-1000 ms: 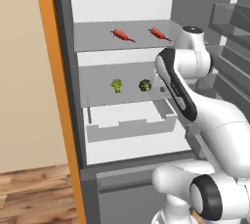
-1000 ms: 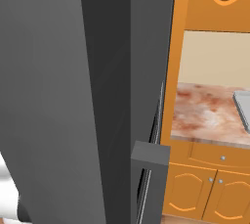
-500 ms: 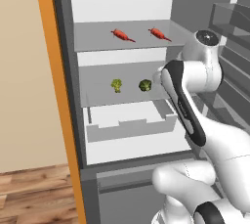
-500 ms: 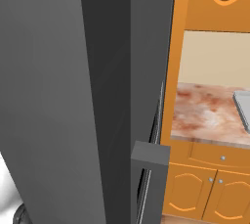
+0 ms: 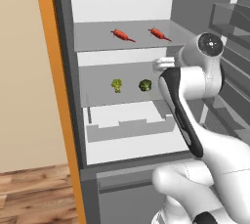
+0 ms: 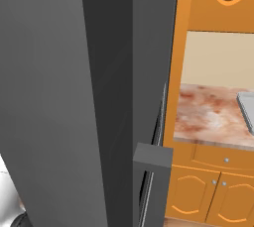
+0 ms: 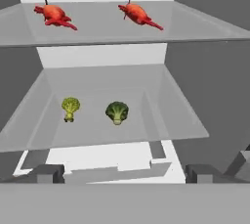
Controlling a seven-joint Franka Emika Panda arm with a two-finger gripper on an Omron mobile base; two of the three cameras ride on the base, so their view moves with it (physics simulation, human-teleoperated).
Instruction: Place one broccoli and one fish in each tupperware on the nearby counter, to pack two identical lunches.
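In the left base view the white arm rises from the lower right, its dark-striped forearm slanting up and left to the wrist at the fridge's [image 5: 68, 96] open front, level with the middle shelf [image 5: 97, 98]. The claw [image 7: 125, 173] points straight into the cabinet, its two dark tips [image 7: 46, 173] set far apart at the bottom of the hand view (released, nothing between them).

Left to right on the top shelf [image 7: 97, 30] lie two red fish, the left fish [image 7: 52, 15] and the right fish [image 7: 138, 13], well apart. On the middle shelf below stand the pale yellow-green broccoli [image 7: 70, 107] and, near it, the darker broccoli [image 7: 117, 112], both upright and set back from the front edge. Bare shelf lies on either side of them up to the grey side walls. Beneath, a white drawer [image 5: 129, 127] has a notched front rim.

In the right base view, the grey fridge door [image 6: 74, 97] stands edge-on at left; past it the mottled pink-brown worktop [image 6: 208, 114] sits on orange cabinets [image 6: 208, 191].
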